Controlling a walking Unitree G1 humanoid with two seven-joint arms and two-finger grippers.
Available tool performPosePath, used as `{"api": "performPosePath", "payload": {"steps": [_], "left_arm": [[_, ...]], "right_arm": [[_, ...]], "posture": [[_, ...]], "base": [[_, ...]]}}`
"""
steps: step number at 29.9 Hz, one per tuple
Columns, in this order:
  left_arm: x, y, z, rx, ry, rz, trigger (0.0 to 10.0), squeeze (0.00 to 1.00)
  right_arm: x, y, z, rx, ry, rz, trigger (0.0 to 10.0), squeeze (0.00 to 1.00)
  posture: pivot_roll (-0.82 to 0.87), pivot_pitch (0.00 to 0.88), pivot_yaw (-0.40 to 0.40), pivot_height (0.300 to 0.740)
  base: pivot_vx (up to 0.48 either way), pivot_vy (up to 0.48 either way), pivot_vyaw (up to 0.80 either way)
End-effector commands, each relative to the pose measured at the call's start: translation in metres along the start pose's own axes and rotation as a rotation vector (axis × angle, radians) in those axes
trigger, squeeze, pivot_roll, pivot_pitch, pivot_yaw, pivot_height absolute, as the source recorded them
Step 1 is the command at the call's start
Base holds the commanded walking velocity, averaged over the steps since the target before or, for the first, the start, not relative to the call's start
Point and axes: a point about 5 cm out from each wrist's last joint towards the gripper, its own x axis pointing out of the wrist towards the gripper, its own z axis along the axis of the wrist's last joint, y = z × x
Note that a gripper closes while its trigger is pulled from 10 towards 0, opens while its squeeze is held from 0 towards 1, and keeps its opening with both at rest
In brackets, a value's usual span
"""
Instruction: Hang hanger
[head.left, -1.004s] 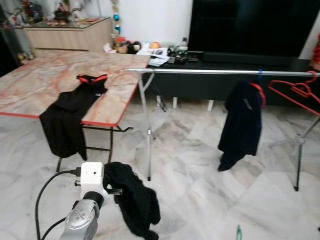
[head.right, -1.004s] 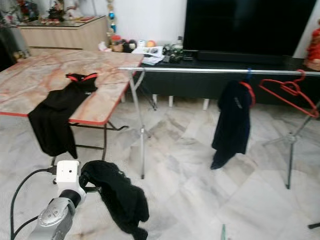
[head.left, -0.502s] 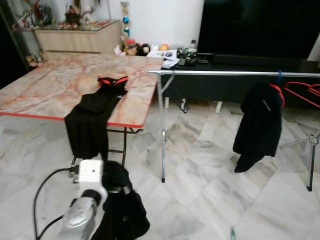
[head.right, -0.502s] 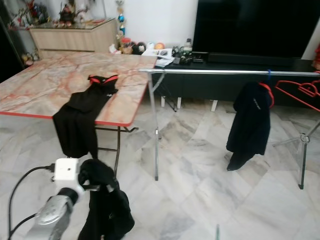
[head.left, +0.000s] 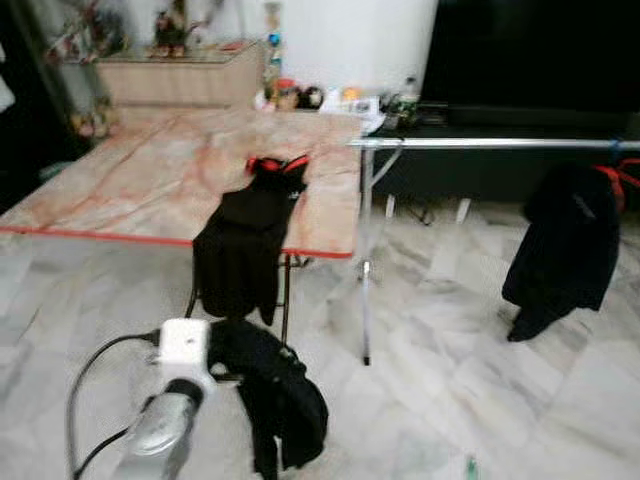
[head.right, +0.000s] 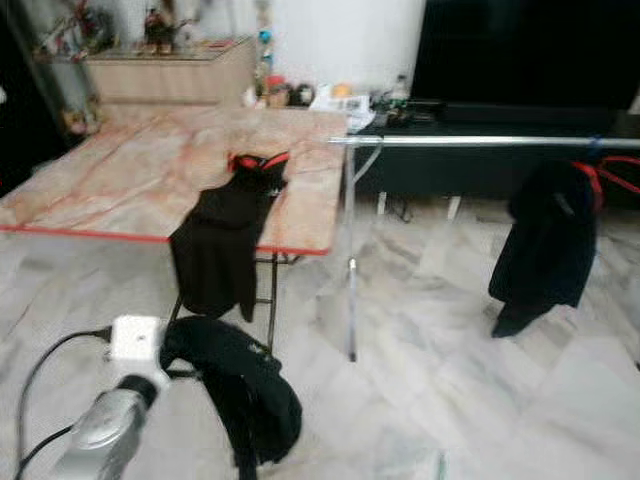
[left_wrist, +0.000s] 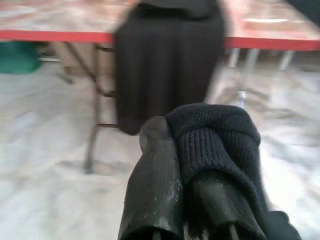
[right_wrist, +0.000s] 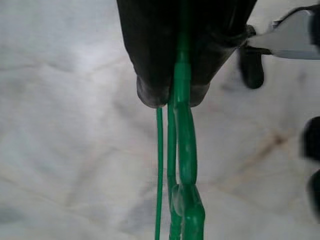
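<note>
My left gripper (left_wrist: 174, 134) is shut on a black knitted garment (head.left: 275, 400) that hangs from it low over the floor, in front of my left arm (head.left: 170, 425). My right gripper (right_wrist: 172, 97) is shut on a green hanger (right_wrist: 182, 165); the hanger's tip (head.left: 468, 466) pokes up at the lower edge of the eye views. A silver clothes rail (head.left: 490, 143) runs across the right side. A dark garment on a blue hanger (head.left: 565, 250) hangs from it. Another black garment with a red collar (head.left: 250, 235) lies over the table's edge.
A marble-patterned folding table (head.left: 130, 180) with a red rim stands ahead on the left. The rail's upright (head.left: 366, 270) stands just right of it. A dark TV unit (head.left: 520, 80) and a sideboard (head.left: 170, 80) line the back wall. Marble floor (head.left: 450, 380) spreads around.
The whole view has shifted right as the camera turned left, so table and rail sit further right. The black garment on my left gripper has swung and now hangs a little to the right.
</note>
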Motion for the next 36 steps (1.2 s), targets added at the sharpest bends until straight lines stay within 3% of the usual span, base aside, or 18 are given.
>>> {"api": "performPosePath", "payload": {"steps": [1,14,18,29,36], "left_arm": [[0.004,-0.009,0.011,0.0,-0.048,-0.024,10.0,0.0],[0.002,-0.001,0.014,0.013,-0.056,0.008,10.0,0.0],[0.001,-0.002,0.014,0.05,-0.064,-0.007,10.0,0.0],[-0.004,-0.005,0.019,-0.007,-0.094,-0.048,10.0,0.0],[-0.004,-0.006,0.02,-0.011,-0.098,-0.042,10.0,0.0]], "right_arm": [[0.0,-0.004,-0.001,0.011,0.001,-0.003,10.0,0.0],[0.0,-0.006,0.005,-0.039,-0.01,0.01,10.0,0.0],[0.0,-0.007,0.006,-0.043,-0.014,0.015,10.0,0.0],[0.001,-0.008,0.01,-0.038,-0.025,0.014,10.0,0.0],[0.001,-0.008,0.013,-0.052,-0.03,0.021,10.0,0.0]], "posture": [[0.17,0.0,0.036,0.74],[0.18,0.0,0.029,0.74],[0.19,0.0,0.025,0.74],[0.19,0.0,0.018,0.74],[0.19,0.0,0.016,0.74]], "base": [[0.0,0.48,0.0],[0.0,0.452,0.0],[0.0,0.0,0.0],[0.0,0.0,0.0],[0.35,0.0,0.0]]}}
